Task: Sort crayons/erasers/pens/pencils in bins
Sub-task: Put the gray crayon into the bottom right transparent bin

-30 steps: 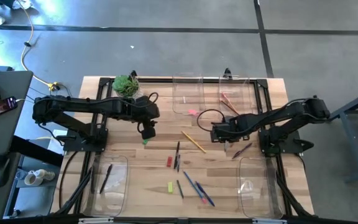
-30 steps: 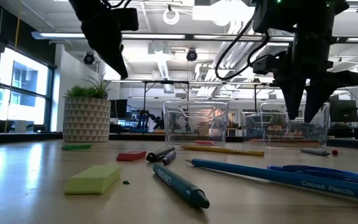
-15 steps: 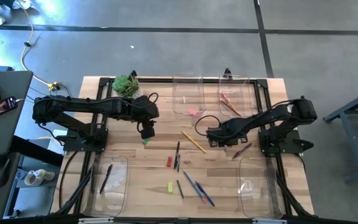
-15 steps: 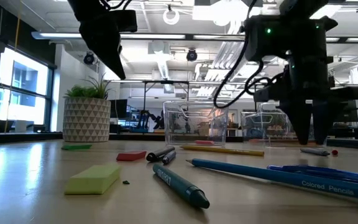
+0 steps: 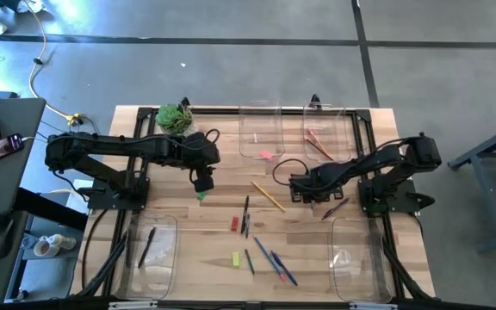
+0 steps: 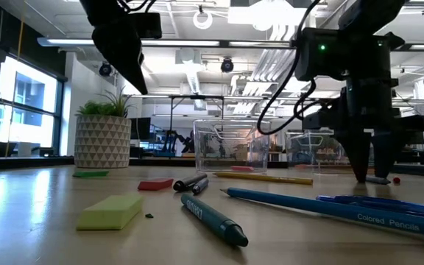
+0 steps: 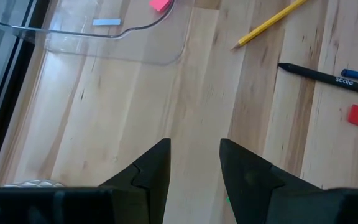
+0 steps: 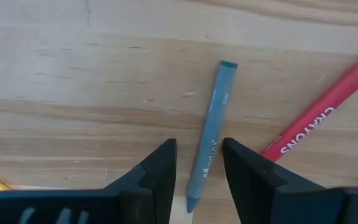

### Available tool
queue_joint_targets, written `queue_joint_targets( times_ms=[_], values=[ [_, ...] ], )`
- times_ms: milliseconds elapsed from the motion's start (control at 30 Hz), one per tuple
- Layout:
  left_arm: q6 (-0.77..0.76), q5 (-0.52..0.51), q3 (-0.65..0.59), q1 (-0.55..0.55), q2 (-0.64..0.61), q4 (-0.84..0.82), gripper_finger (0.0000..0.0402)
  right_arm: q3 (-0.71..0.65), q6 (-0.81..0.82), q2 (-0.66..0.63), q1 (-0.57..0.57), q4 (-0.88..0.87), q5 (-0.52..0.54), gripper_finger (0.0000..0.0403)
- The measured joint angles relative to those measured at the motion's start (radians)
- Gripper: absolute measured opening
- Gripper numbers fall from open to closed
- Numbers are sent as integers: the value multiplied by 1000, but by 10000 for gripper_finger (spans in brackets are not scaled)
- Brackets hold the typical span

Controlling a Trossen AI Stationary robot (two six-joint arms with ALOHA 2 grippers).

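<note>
Lining up on a grey-blue crayon (image 8: 212, 133) right now, and the right gripper (image 8: 198, 163) sits low over it, fingers spread with one end of the stick between them, nothing pinched yet. In the low view the fingertips look almost on the wood.

It's a light, stiff wax stick in a paper wrap, so my guess is it'll roll or skid if one finger touches first. I'd rather take it nearer the middle than the tip so it doesn't pivot, and go easy on the squeeze, since wax snaps. A red crayon (image 8: 321, 113) lies just beside it at an angle, close enough to get nudged.

The left gripper (image 7: 194, 168) hovers above bare table near the plant (image 5: 174, 117), fingers apart and empty, with a green eraser (image 5: 201, 195) just under it.

Room-wise: the two far bins (image 5: 258, 131) are near, one with pencils (image 5: 318, 143) in it, and the near-right bin (image 5: 354, 258) is close too. A yellow pencil (image 5: 267, 196) is close too, and the pile of pens and coloured sticks mid-table is farther from my spot. The table edge on my side is framed by rail, so I'd lift straight up before swinging.
</note>
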Motion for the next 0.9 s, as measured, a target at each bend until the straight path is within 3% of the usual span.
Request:
queue_joint_targets(
  times_ms=[500, 900],
  values=[
    [-5, -53, 0, 49, 0, 0, 126, -3, -16, -2, -54, 14, -63, 13],
    [-16, -48, 0, 122, 0, -8, 126, 2, -25, -91, -8, 46, -29, 2]
  ],
)
